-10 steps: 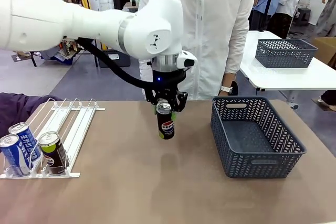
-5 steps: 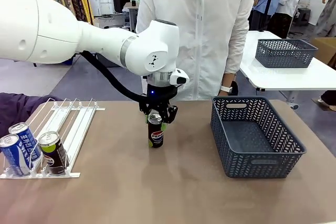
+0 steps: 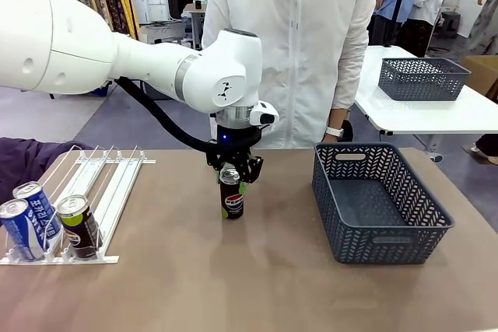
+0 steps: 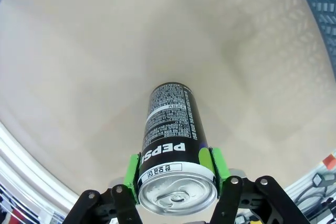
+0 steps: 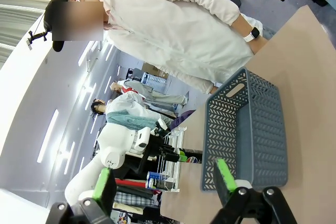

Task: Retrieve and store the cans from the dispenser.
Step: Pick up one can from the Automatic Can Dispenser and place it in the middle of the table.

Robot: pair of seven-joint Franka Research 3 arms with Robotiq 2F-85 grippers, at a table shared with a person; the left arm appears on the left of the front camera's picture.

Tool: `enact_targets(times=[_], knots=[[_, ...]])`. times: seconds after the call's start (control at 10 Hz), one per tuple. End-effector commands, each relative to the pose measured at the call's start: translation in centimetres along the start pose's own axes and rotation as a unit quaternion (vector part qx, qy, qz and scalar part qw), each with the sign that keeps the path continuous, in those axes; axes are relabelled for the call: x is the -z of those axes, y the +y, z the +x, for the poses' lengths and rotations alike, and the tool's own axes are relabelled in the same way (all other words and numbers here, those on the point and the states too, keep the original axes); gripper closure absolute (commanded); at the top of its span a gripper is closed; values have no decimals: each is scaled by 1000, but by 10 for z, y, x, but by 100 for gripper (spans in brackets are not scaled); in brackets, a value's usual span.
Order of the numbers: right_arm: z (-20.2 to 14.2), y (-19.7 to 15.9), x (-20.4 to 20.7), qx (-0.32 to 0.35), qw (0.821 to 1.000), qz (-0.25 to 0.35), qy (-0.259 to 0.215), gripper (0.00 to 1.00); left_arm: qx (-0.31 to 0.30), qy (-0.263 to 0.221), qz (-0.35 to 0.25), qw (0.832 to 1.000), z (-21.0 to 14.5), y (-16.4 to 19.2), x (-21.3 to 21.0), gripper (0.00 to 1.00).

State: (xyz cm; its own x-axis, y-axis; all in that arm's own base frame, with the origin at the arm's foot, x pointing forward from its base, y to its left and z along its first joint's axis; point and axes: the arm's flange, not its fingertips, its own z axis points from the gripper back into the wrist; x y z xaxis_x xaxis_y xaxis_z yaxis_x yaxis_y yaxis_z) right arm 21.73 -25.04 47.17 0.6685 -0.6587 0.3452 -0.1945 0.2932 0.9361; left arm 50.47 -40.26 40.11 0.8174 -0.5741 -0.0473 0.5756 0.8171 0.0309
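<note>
My left gripper (image 3: 232, 170) is shut on the top of an upright black Pepsi can (image 3: 232, 200) at the table's middle, in front of the person. In the left wrist view its green pads (image 4: 132, 176) clamp the can (image 4: 170, 124) just under the silver lid, and the can's base seems to rest on the tabletop. The white dispenser (image 3: 109, 180) lies at the left, with two blue cans (image 3: 35, 201) and one black can (image 3: 78, 227) at its near end. My right gripper (image 5: 164, 179) hangs open in the air with nothing between its fingers.
A dark grey lattice basket (image 3: 389, 227) stands on the right of the table, also seen in the right wrist view as the basket (image 5: 262, 129). A person in a white jacket (image 3: 296, 44) stands at the far edge. A second table behind carries another grey basket (image 3: 424, 77).
The left gripper has carried the black can leftward and down to the tabletop over the last second. In the last half second it has barely moved.
</note>
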Motion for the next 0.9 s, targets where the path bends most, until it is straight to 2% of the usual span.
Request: enact_targets(times=[0.0,0.2,0.4,0.6,0.8], knots=[[4,3,0,-3,1000,12,-10,0,2,-4,-19,1000,-10,4,2,0],[4,3,0,-3,1000,12,-10,0,-8,-13,-13,1000,-14,6,-4,0],[4,3,0,-3,1000,12,-10,0,-60,-47,-15,997,-39,23,-39,0],[4,3,0,-3,1000,12,-10,0,-105,-124,-53,985,-104,53,-104,0],[4,3,0,-3,1000,12,-10,0,-126,-190,-150,962,-182,114,-142,0]])
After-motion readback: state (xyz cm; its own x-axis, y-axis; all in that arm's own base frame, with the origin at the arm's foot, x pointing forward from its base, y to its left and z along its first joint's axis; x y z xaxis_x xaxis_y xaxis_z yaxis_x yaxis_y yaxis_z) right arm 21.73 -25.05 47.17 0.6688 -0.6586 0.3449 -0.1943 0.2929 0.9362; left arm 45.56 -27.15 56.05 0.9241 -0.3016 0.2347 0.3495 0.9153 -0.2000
